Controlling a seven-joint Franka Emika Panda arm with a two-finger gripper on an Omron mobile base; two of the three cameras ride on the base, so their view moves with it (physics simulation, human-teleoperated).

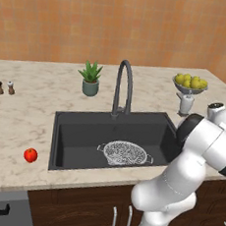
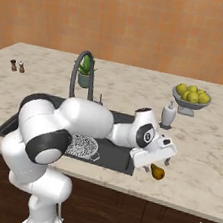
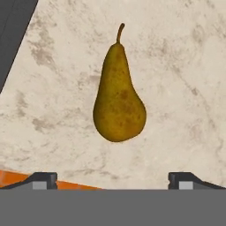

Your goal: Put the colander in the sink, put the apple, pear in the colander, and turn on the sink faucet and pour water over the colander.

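The fingers (image 3: 113, 181) stood spread wide and held nothing, their two dark tips well apart with the pear (image 3: 118, 97) lying between and ahead of them on the surface (image 3: 185, 66), untouched. Nothing lay between the fingers and the pear; a dark edge of the sink (image 3: 11, 31) ran off beyond the left tip. In the right base view the hand hung just above the pear (image 2: 157, 172), right of the sink (image 2: 112, 156). A white bottle (image 2: 168, 115) and a footed bowl of yellow-green fruit (image 2: 190, 97) stood farther back.

The pear was brownish-yellow, speckled, with a tapered neck and a short stem pointing away from the fingers.

The colander (image 1: 125, 153) sat in the sink below the faucet (image 1: 123, 86). The apple (image 1: 30, 155) lay on the surface left of the sink, far from the fingers. A potted plant (image 1: 91, 78) and two small shakers (image 1: 5, 88) stood on the beige marbled surface before an orange-tan wall.
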